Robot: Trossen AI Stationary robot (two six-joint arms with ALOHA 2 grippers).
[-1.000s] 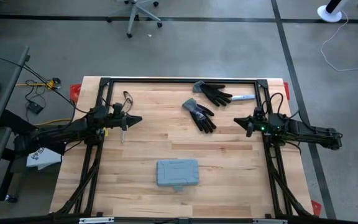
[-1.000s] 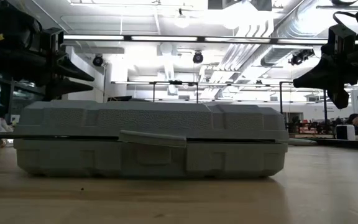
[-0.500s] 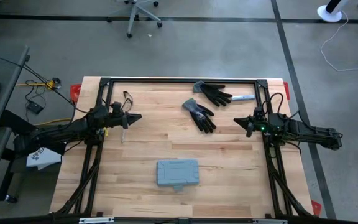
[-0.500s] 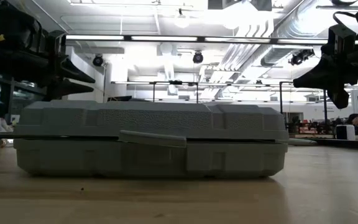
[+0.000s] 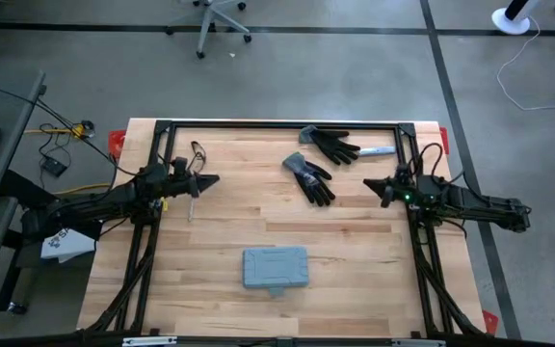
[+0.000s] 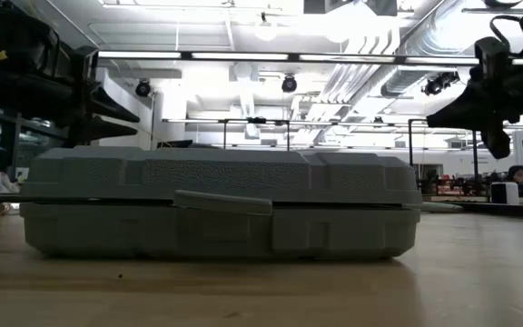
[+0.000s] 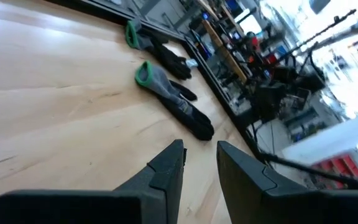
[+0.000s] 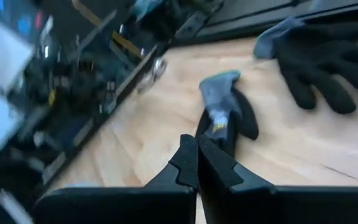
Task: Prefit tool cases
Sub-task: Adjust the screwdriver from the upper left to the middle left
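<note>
Sitting closed and flat near the front edge of the table, the tool case has its latch tab toward the front; low view shows lid down, seam slightly proud at the latch. Neither arm is touching it.

Farther back, left gripper hangs over the left-rear part of the table, fingers parted narrowly, nothing between them in the left wrist view. Right gripper hangs over the right-rear part, fingers pressed together, empty.

Behind and between them lie two work gloves: one glove near the middle, second glove by the rear rail, a small light tool just beside it. Not the task items.

Judgement: task barely started, both arms well apart from the case. To do the step well, bring one gripper down to steady a short end of the case, widen the other before reaching the latch edge, and come in level with the seam. Risk: case slides on smooth wood if pushed from one side only.
</note>
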